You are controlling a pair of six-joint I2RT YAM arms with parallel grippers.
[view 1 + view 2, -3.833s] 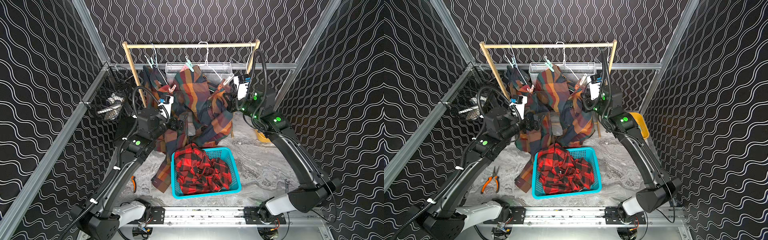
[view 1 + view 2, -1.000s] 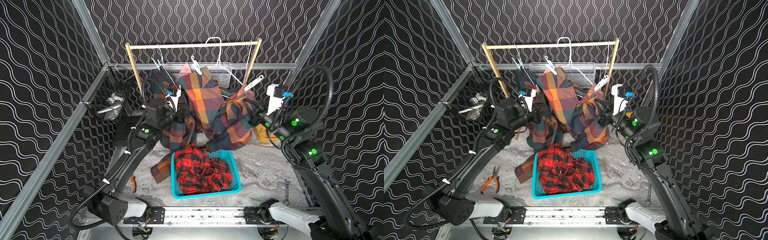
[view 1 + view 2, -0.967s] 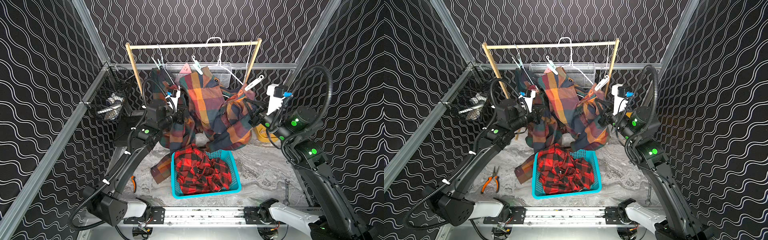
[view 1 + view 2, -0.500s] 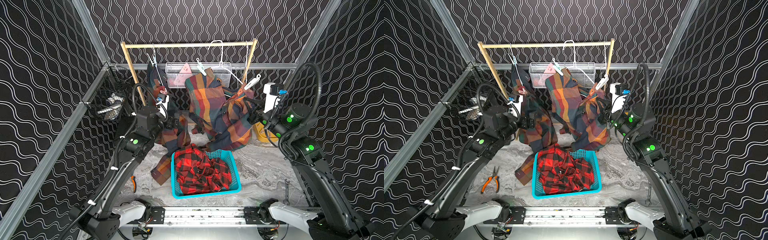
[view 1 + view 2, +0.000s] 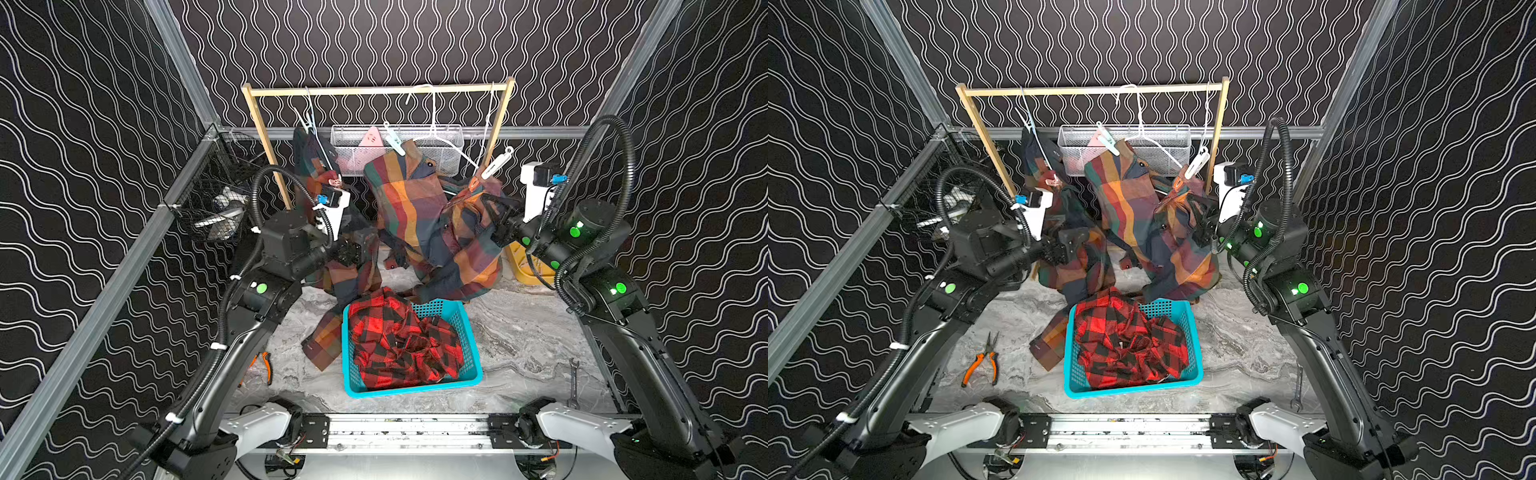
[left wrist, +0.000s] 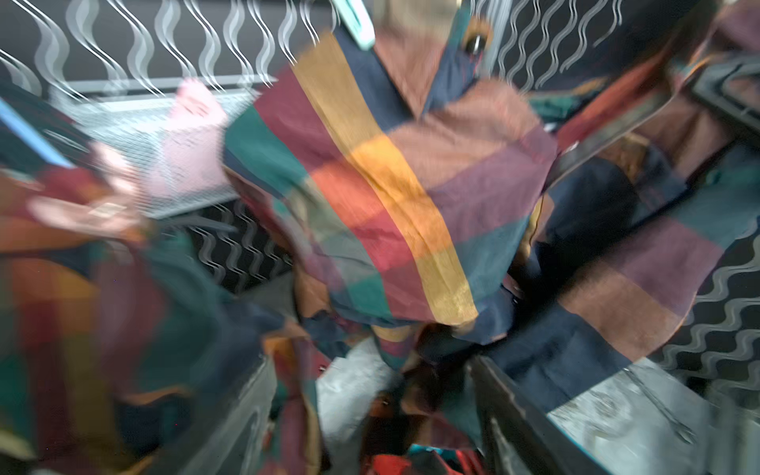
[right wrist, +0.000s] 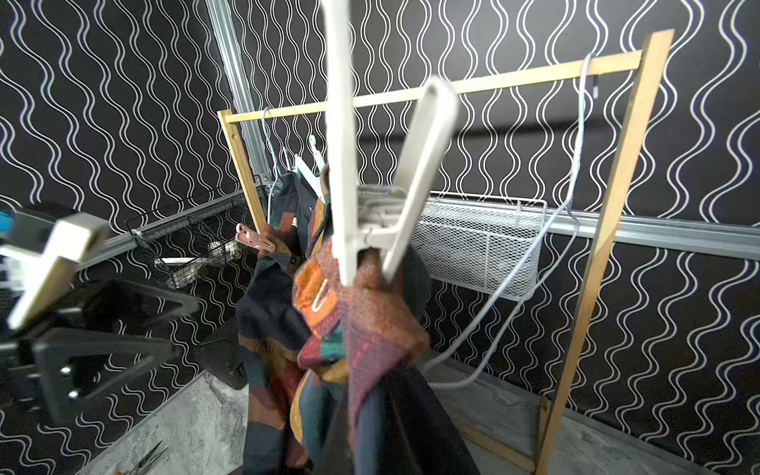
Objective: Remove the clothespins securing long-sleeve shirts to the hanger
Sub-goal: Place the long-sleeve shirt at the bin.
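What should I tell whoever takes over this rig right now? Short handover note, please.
Left gripper: open, empty, close to the left plaid shirt.
Right gripper: shut, apparently on the middle plaid shirt, just below the cream clothespin.
Done: the red-and-black shirt is off the rack and lies in the teal basket.
Left: four pins are on. The teal pin and pink pin hold the left plaid shirt; the mint pin and the cream clothespin hold the middle plaid shirt.
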